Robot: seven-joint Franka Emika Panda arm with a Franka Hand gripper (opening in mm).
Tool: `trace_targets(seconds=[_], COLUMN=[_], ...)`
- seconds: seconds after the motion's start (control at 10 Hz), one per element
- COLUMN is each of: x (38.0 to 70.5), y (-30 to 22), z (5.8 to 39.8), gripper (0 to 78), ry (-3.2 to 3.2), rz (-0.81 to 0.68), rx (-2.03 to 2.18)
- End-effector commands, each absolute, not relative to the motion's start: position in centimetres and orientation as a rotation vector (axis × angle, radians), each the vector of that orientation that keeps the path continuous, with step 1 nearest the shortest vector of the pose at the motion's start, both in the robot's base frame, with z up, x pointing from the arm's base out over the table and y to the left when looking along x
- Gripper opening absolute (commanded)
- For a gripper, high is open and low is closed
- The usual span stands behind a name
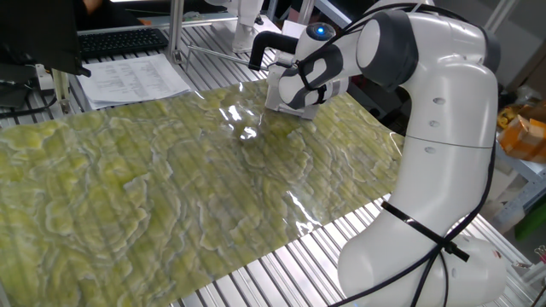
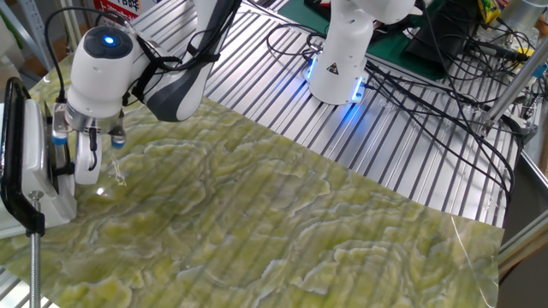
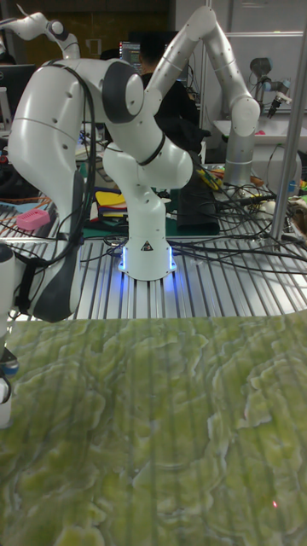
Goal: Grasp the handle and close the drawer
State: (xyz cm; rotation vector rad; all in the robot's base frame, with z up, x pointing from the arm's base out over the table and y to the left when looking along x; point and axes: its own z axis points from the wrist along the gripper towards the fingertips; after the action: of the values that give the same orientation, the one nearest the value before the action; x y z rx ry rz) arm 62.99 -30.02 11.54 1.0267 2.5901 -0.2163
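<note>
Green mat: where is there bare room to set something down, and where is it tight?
Nearly all of the green mat is bare, from the papers side to the robot's base. It is crowded only at the far corner, where the end effector sits against the drawer.

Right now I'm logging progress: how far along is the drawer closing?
Done: the gripper has reached the drawer front. In hand: it sits hard against that front, though the handle is hidden, so a grasp is unconfirmed. Left: whether the drawer is fully shut cannot be told from these views.
</note>
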Motion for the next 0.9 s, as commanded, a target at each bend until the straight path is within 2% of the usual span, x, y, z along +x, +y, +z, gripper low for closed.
trace_targets(seconds=[0.1,0.9], x=[63.64,63.73], y=[-32.69,-32.85], z=[12.52,13.49], gripper=[1.1,1.1], ry=[2.589,2.599], rz=[-0.181,-0.182], rx=[1.084,1.088])
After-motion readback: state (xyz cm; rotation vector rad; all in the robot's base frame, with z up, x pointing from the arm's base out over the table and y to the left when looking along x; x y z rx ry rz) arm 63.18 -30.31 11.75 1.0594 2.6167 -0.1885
